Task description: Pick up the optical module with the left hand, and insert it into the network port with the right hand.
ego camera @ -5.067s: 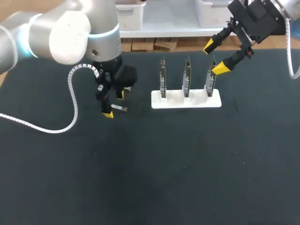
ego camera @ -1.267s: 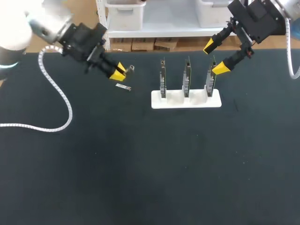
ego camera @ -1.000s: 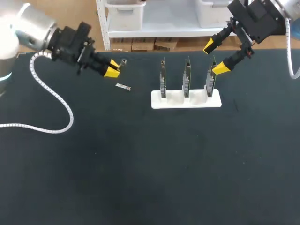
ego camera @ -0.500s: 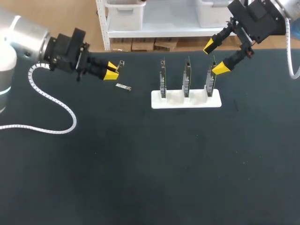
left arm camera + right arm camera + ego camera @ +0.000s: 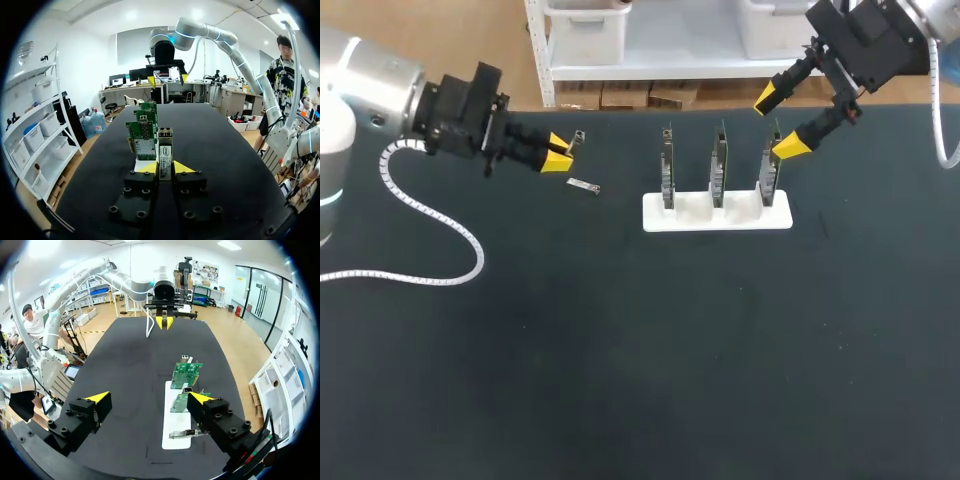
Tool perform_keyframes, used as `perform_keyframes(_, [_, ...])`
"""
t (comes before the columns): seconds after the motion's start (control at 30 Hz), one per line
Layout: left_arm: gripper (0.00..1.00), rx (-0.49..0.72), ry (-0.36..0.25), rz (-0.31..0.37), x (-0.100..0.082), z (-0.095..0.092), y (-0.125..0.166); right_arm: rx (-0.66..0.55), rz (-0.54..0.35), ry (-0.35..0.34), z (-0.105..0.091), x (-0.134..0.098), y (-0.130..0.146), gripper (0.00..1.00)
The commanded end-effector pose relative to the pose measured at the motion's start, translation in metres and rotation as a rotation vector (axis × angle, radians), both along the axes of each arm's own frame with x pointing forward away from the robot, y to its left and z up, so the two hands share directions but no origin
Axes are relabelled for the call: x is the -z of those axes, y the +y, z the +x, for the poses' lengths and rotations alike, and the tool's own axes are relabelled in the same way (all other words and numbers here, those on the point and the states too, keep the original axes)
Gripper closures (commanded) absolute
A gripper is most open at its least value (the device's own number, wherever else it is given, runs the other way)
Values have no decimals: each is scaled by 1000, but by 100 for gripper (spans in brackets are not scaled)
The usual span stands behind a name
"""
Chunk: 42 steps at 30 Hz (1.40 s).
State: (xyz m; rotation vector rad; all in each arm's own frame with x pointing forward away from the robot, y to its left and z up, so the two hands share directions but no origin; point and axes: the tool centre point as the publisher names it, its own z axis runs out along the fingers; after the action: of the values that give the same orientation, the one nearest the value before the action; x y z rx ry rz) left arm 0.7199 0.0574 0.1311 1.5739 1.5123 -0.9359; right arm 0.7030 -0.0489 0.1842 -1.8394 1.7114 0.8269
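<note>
Your left claw (image 5: 558,155) pinches the optical module (image 5: 577,138) by one end, aloft left of the boards (image 5: 718,165). Your right claw (image 5: 778,122) gapes empty above them. A skewed handover could drop it.

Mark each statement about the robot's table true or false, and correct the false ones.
1. The left gripper is shut on the optical module, held clear of the table. True.
2. The right gripper is shut on a cable. False: its fingers are wide open and hold nothing.
3. The white holder carries three upright circuit boards. True.
4. Nothing lies on the table between the left gripper and the white holder. False: a small metal part lies there.
</note>
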Motion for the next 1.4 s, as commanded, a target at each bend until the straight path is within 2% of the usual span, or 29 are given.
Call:
perform_keyframes(0.03, [100, -1, -4, -2, 1, -1, 0, 0, 1, -1, 0, 0, 0, 0])
perform_keyframes(0.3, [100, -1, -4, -2, 1, -1, 0, 0, 1, -1, 0, 0, 0, 0])
perform_keyframes(0.4, [100, -85, -20, -53, -21, 0, -11, 0, 1, -1, 0, 0, 0, 0])
perform_keyframes(0.47, [100, -135, 1, -76, -33, 0, -16, 0, 1, -1, 0, 0, 0, 0])
perform_keyframes(0.5, [100, -145, 14, -115, -39, 0, -19, 0, 1, -1, 0, 0, 0, 0])
perform_keyframes(0.53, [100, -179, 20, -117, -48, 0, -21, 0, 1, -1, 0, 0, 0, 0])
perform_keyframes(0.63, [100, -175, -24, -162, -68, -4, -30, 0, 1, -1, 0, 0, 0, 0])
perform_keyframes(0.73, [100, -153, -57, -175, -89, -10, -43, 0, 1, -1, 0, 0, 0, 0])
perform_keyframes(0.77, [100, -160, -63, -178, -95, -12, -47, 0, 1, -1, 0, 0, 0, 0])
perform_keyframes(0.83, [100, -157, -55, -231, -105, -16, -55, 0, 1, -1, 0, 0, 0, 0])
perform_keyframes(0.9, [100, -154, -75, -234, -113, -20, -63, 0, 1, -1, 0, 0, 0, 0])
perform_keyframes(0.97, [100, -133, -83, -265, -120, -24, -73, 0, 1, -1, 0, 0, 0, 0])
perform_keyframes(1.17, [100, -70, -67, -295, -120, -30, -103, 0, 1, -1, 0, 0, 0, 0])
perform_keyframes(1.4, [100, -48, 13, -316, -111, -32, -136, 0, 1, -1, 0, 0, 0, 0])
